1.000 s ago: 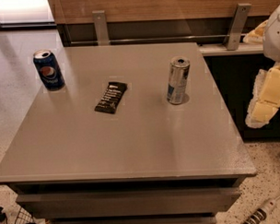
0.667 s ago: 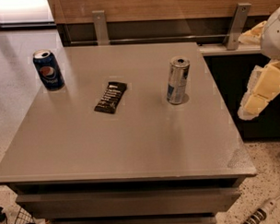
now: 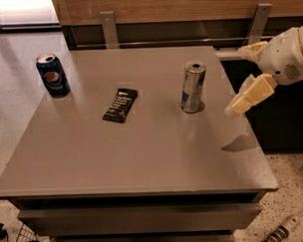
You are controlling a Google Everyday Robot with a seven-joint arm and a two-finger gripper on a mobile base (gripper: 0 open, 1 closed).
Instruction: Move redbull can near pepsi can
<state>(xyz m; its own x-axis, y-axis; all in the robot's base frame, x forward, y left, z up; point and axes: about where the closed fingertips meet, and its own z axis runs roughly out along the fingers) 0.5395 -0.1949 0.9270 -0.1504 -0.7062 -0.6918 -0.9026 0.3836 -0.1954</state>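
Note:
The redbull can (image 3: 192,87), slim and silver with blue patches, stands upright on the right half of the grey table (image 3: 143,158). The pepsi can (image 3: 53,75), wider and dark blue with a round logo, stands upright near the table's far left corner. My gripper (image 3: 240,80) is at the right edge of the table, a short way right of the redbull can and not touching it. Its cream fingers (image 3: 250,93) are spread apart and hold nothing.
A black snack wrapper (image 3: 120,105) lies flat between the two cans. A wooden wall with metal brackets (image 3: 108,29) runs behind the table. A cable plug (image 3: 277,234) lies on the speckled floor at the lower right.
My gripper has moved left from beyond the table's right side to over its right edge, closer to the redbull can. The cans and the wrapper have not moved.

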